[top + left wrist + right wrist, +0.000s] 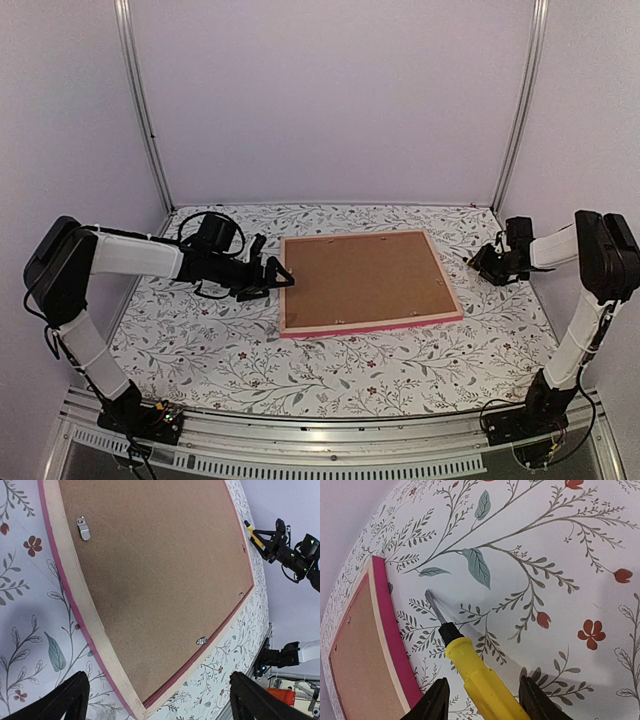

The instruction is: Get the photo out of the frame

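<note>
Claw on the right [482,702] opens around a yellow screwdriver [477,677], tip near the pink frame [385,615] lying face down. Left claw [278,277] gapes at its left side. Photo hidden under the backing board [360,275]; probably flimsy, hold by edges.

A yellow-handled screwdriver [479,682] angles its tip toward the floral tablecloth [200,340].

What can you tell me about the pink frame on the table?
The frame lies flat, back side up, on the flowery tablecloth. Its outer edge is bright pink, its back rim pale bare wood. A brown board fills it, held by small metal tabs, with a metal hanger near one side. The left gripper hangs open at its left edge; the right gripper, opening around a yellow screwdriver, is apart from it.
</note>
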